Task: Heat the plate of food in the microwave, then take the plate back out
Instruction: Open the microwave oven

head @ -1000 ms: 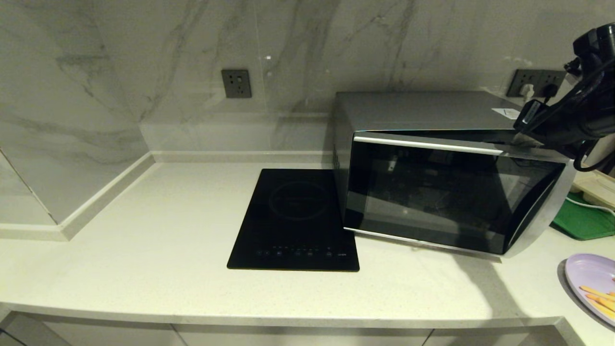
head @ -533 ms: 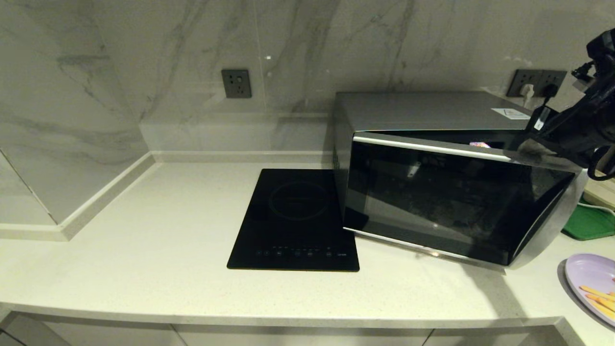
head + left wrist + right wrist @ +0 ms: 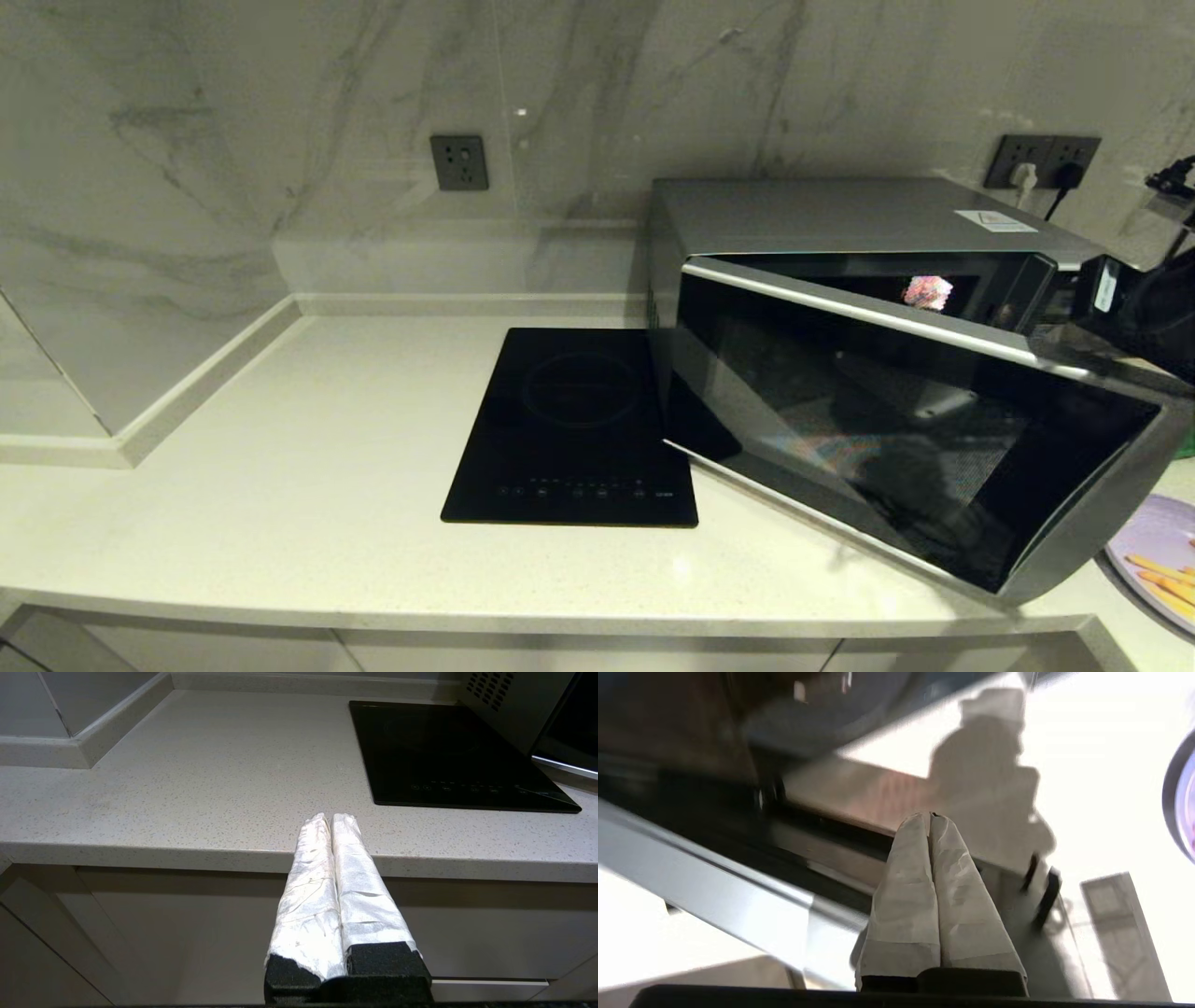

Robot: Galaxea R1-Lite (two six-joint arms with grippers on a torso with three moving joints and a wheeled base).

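The silver microwave (image 3: 840, 210) stands at the back right of the counter. Its dark glass door (image 3: 896, 429) is hinged on the left and stands partly swung out, with a gap showing the cavity at the top right. My right arm (image 3: 1144, 308) reaches in behind the door's free right edge. In the right wrist view the right gripper (image 3: 930, 816) is shut with nothing held, close to the door's silver strip (image 3: 714, 886). The lilac plate of food (image 3: 1158, 560) with yellow sticks lies at the counter's right edge. My left gripper (image 3: 331, 819) is shut and parked at the counter's front edge.
A flat black induction cooktop (image 3: 579, 420) lies just left of the microwave. Wall sockets (image 3: 1044, 154) with plugs sit behind the microwave. A sliver of green tray (image 3: 1184, 443) shows past the door's right end. A marble wall and a raised ledge close the counter's left side.
The microwave door has swung outward from nearly closed, its free right edge coming toward me and over the plate's side. My right arm has moved down and right with it.
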